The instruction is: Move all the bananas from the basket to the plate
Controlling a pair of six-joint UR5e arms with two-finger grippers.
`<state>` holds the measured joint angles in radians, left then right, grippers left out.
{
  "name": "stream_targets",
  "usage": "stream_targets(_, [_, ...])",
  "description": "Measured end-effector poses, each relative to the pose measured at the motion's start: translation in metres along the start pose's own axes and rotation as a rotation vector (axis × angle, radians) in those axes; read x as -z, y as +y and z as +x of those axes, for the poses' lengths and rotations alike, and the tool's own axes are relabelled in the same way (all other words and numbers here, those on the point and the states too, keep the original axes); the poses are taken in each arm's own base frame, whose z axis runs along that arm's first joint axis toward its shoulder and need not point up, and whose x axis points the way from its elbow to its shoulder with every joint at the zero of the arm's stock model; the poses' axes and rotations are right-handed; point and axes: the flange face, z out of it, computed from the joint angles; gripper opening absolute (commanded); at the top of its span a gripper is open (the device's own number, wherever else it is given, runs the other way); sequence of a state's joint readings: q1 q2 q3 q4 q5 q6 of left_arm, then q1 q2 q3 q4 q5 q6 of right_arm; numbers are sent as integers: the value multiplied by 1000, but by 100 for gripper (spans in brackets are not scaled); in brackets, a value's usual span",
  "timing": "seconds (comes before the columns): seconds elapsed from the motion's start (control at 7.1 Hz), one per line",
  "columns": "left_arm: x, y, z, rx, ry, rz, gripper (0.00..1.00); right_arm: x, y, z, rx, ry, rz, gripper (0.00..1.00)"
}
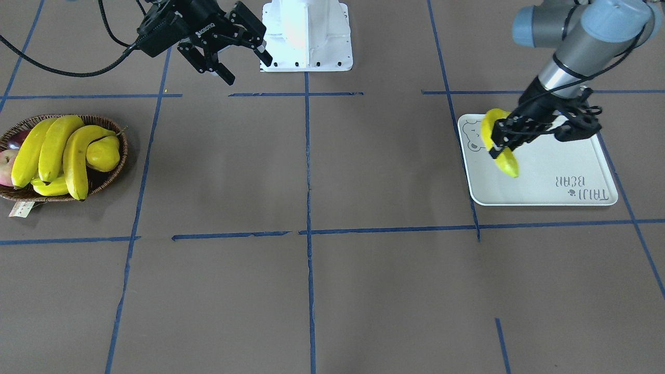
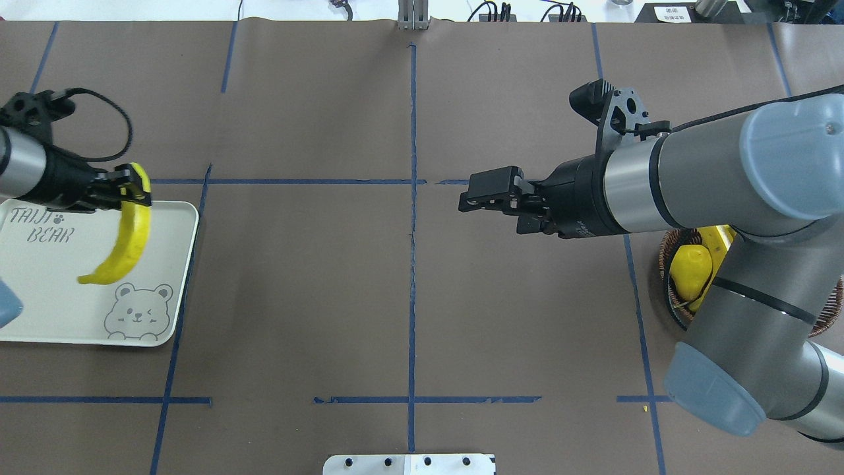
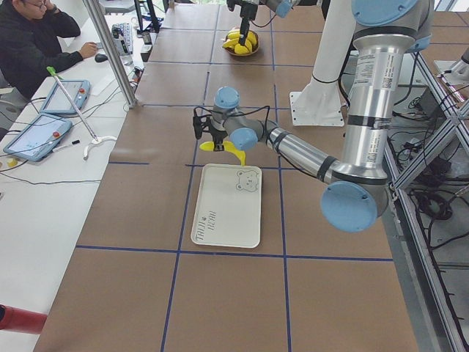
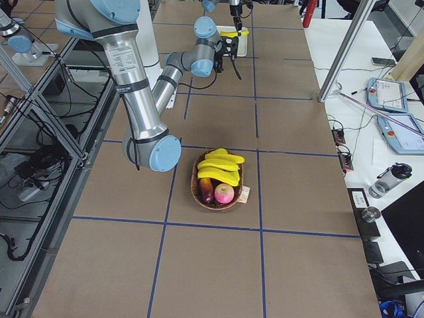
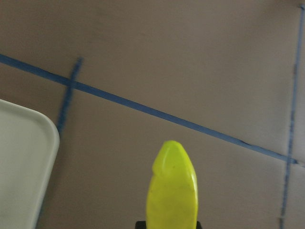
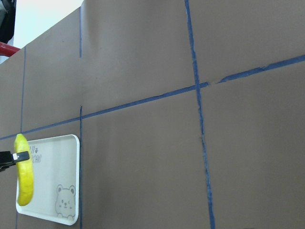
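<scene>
Brown paper crossed by blue tape lines covers the bench [image 1: 363, 291] on which we see both arms at work. Our left hand [image 1: 501, 143] is clamped on one banana [image 2: 125, 247], gripping it near its upper end, so the fruit hangs curved with its lower tip pointing down. That banana is over the plate [image 2: 39, 310], on the side near the printed bear face; we cannot tell whether its tip touches the white surface. The plate lies flat at the bench end on the robot's left.

Our right hand [image 1: 248, 70] hangs above bare paper near the robot's white base [image 1: 306, 36], its two fingers spread apart and gripping nothing. It is well apart from the basket [image 1: 123, 156], which sits at the opposite end of the bench from the plate. Four more bananas [image 1: 52, 148] lie together in the basket, with a yellow pear [image 1: 104, 153] just beside them and a red apple [image 1: 5, 166] at the far rim. A small paper tag [image 1: 21, 209] rests on the bench, touching the basket's edge.
</scene>
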<state>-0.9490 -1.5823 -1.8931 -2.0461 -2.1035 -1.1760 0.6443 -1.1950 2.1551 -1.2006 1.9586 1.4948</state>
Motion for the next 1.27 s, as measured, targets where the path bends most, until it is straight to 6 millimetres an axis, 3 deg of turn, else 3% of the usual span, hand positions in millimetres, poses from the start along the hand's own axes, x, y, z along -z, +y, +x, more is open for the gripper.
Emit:
stream_targets(0.14, [-12, -9, -50, -2, -74, -6, 0, -1, -5, 5, 9, 33, 7, 100])
stream_targets(0.42, [-44, -18, -111, 41, -169, -38, 0, -5, -6, 9, 14, 58, 11, 100])
stream_targets(0.7, [-63, -20, -140, 71, -211, -57, 0, -9, -7, 10, 13, 65, 12, 100])
stream_targets(1.13, [-81, -20, -168, 94, -247, -75, 2, -9, -6, 9, 14, 65, 12, 100])
stream_targets(1.27, [-87, -21, -175, 91, -244, -73, 29, -9, -6, 9, 14, 65, 12, 100])
